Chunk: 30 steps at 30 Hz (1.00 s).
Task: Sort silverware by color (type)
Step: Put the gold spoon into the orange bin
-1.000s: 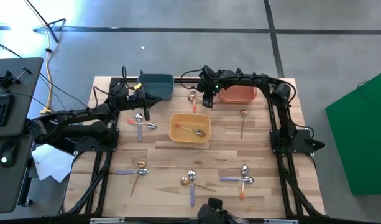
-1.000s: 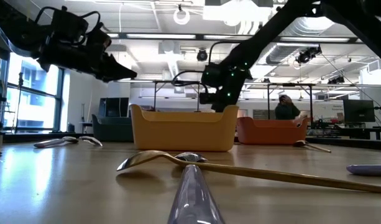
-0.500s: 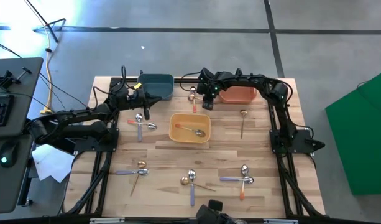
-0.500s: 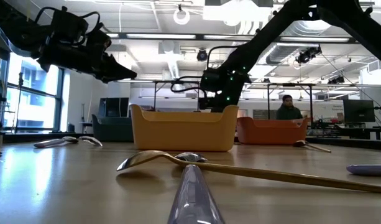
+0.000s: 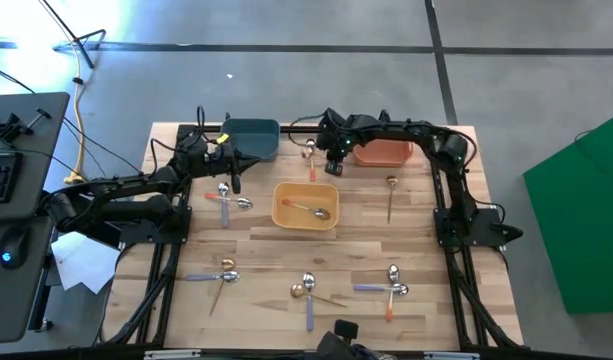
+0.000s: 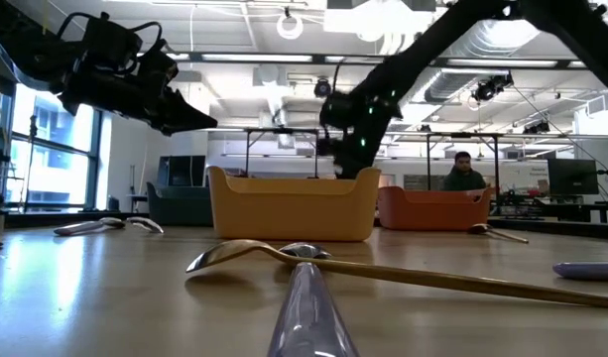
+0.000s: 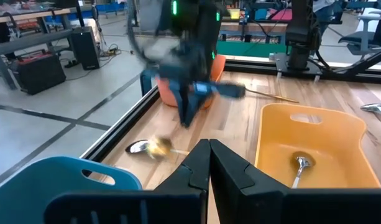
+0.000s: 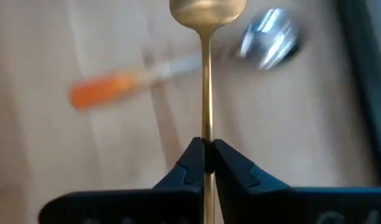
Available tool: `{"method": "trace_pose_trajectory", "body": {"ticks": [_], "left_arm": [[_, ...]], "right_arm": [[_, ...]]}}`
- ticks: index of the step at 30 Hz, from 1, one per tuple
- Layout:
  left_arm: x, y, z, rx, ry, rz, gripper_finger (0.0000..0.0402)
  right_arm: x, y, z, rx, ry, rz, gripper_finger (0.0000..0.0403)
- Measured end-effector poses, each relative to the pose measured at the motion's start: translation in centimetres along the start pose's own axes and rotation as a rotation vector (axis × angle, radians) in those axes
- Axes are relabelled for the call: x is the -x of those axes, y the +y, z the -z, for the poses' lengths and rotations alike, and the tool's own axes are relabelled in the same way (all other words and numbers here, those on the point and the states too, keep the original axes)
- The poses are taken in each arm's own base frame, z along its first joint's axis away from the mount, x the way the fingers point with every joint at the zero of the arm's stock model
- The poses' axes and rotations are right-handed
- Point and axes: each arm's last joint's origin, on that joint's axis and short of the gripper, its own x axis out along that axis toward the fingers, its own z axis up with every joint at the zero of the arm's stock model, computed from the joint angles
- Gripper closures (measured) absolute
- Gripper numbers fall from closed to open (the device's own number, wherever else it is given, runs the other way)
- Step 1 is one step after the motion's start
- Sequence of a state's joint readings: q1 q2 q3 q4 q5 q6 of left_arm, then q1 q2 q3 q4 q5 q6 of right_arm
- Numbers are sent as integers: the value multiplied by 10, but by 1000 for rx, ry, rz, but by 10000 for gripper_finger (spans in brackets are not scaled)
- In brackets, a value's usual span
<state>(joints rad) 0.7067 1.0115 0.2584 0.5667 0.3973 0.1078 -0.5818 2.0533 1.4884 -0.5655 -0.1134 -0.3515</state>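
The right gripper (image 8: 204, 163) is pinched tight on the thin stem of a gold spoon (image 8: 206, 74), at the far edge of the table between the teal bin (image 5: 252, 138) and the red bin (image 5: 382, 152); in its wrist view the gold bowl sits ahead of the fingers, above an orange-handled spoon (image 8: 106, 88) lying on the wood, so the gold one looks lifted or about to be. The left gripper (image 7: 209, 163) hangs closed and empty just in front of the teal bin. Sorting looks barely begun: the yellow bin (image 5: 305, 206) holds a single orange-handled spoon (image 5: 308, 210), and no spoons can be seen in the teal and red bins. Left on the table are a pair of spoons (image 5: 227, 196) left of the yellow bin, a gold spoon (image 5: 391, 193) to its right, and three clusters along the near edge (image 5: 218, 277), (image 5: 307, 291), (image 5: 389, 286). By that count most of the job remains, and the held spoon likely belongs in the teal or red bin.
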Motion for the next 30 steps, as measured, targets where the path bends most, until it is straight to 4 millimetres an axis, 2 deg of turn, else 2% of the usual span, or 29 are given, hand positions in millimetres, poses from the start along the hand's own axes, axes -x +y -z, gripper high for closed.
{"method": "trace_pose_trajectory", "body": {"ticks": [5, 10, 14, 17, 22, 30], "left_arm": [[0, 0, 0, -14, 1, 0, 401], [0, 0, 0, -25, 2, 0, 401], [0, 0, 0, -25, 2, 0, 401], [0, 0, 0, -24, 1, 0, 401], [0, 0, 0, -17, 0, 0, 401], [0, 0, 0, -8, 1, 0, 401]], "right_arm": [[31, 2, -7, -15, -60, 9, 398], [87, 9, -10, -17, -130, 25, 398], [136, 10, 0, 2, -143, 53, 399], [162, -1, 17, -43, -101, 83, 399], [172, -26, 45, -139, 20, 86, 399], [158, -69, 77, -185, 115, 7, 399]]}}
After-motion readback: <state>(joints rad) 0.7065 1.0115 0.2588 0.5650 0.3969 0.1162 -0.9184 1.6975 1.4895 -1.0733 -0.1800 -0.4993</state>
